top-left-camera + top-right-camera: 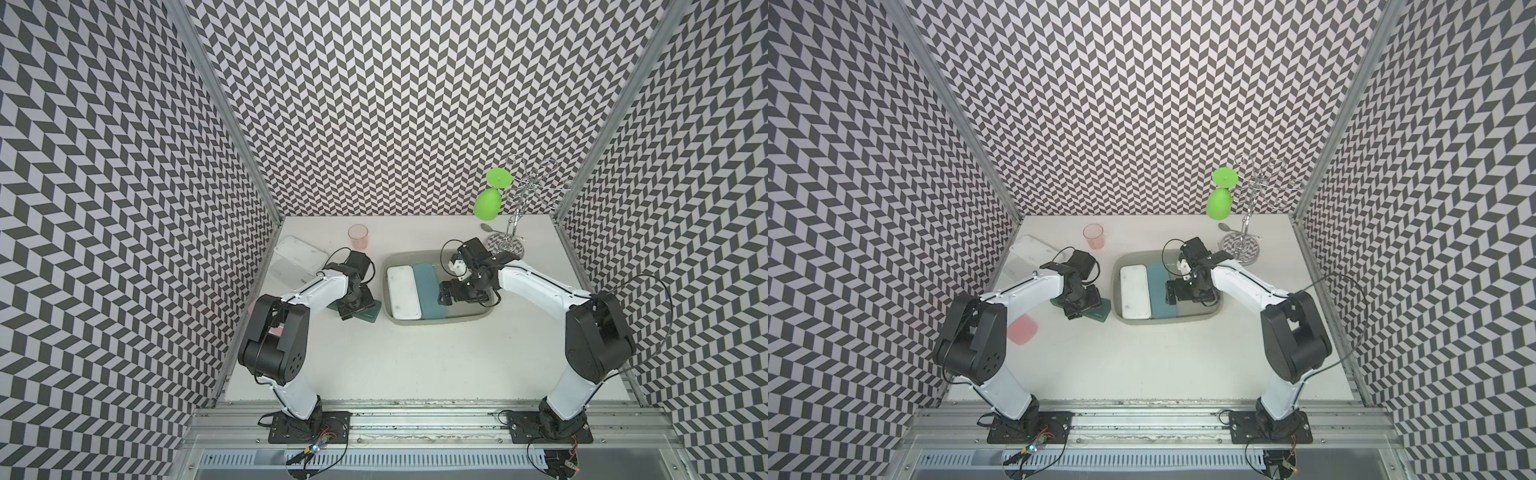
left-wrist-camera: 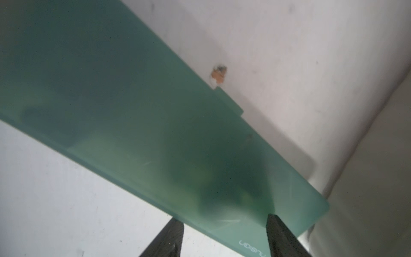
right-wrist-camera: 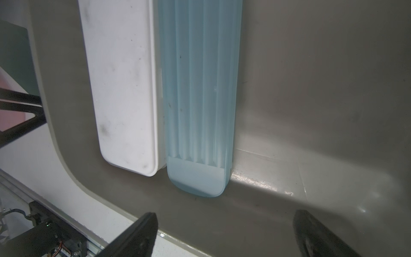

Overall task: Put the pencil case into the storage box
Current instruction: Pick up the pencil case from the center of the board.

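A translucent green pencil case (image 1: 369, 317) (image 1: 1103, 316) lies flat on the white table, just left of the storage box (image 1: 440, 322) (image 1: 1167, 321). My left gripper (image 1: 351, 311) (image 2: 222, 219) hangs low over its end, jaws apart. In the left wrist view one finger (image 2: 173, 233) stands at the long edge of the green pencil case (image 2: 155, 111) and the other finger (image 2: 278, 233) over its top face. Inside the box a white pencil case (image 1: 403, 297) (image 3: 124, 89) and a ribbed blue one (image 1: 428, 295) (image 3: 200, 89) lie side by side. My right gripper (image 1: 444, 296) (image 3: 224, 220) is open above the box floor, holding nothing.
A pink cup (image 1: 358, 237) and a white lid (image 1: 297, 259) sit at the back left. A pink flat object (image 1: 1022, 329) lies under the left arm. A metal rack (image 1: 511, 232) with a hanging green glass (image 1: 487, 205) stands at the back right, with a spoon (image 1: 486, 227) beside it.
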`<state>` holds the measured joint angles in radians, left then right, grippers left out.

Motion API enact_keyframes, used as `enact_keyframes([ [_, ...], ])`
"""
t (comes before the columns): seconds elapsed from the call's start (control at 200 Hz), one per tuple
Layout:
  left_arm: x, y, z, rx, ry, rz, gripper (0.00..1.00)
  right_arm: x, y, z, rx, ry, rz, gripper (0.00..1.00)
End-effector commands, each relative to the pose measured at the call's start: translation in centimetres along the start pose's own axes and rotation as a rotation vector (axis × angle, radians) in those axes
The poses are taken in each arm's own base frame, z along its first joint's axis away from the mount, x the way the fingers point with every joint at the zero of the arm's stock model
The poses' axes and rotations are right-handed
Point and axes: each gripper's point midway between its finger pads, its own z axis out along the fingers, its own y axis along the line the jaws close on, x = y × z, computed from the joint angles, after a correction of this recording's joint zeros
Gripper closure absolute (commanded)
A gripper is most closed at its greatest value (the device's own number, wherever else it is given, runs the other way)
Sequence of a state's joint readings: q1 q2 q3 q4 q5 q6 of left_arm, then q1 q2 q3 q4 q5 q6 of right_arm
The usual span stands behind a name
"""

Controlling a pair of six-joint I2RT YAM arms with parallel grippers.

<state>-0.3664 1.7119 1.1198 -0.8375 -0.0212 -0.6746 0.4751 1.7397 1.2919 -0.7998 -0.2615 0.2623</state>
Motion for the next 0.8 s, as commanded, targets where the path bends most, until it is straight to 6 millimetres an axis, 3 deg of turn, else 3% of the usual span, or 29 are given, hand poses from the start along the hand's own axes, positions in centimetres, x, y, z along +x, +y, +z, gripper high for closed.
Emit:
enact_keyframes([
  [0.0, 2.5, 2.4, 0.3, -0.17, 0.088, 0.155, 0.36, -0.9, 0.6, -1.1, -0.023, -0.049, -0.002, 0.0],
  [0.12, 1.9, 1.9, -0.9, -0.138, 0.049, 0.137, 0.31, -0.9, 0.7, -1.1, -0.027, -0.043, -0.001, 0.0],
  [0.26, 1.2, 1.2, -3.8, -0.052, 0.003, -0.028, 0.01, -1.1, 0.7, -1.4, -0.02, -0.049, -0.002, 0.0],
  [0.471, -1.0, -0.9, -7.8, 0.197, -0.075, -0.415, 0.0, -0.7, 0.7, -1.1, -0.029, -0.04, 0.001, 0.0],
  [0.571, -1.5, -1.2, -7.5, 0.236, -0.053, -0.561, 0.0, -0.5, 0.6, -1.0, -0.029, -0.035, -0.003, 0.01],
  [0.796, -2.6, -0.4, -4.4, 0.196, -0.022, -0.773, 0.0, -0.3, 0.5, -0.8, -0.024, -0.024, -0.021, 0.0],
])
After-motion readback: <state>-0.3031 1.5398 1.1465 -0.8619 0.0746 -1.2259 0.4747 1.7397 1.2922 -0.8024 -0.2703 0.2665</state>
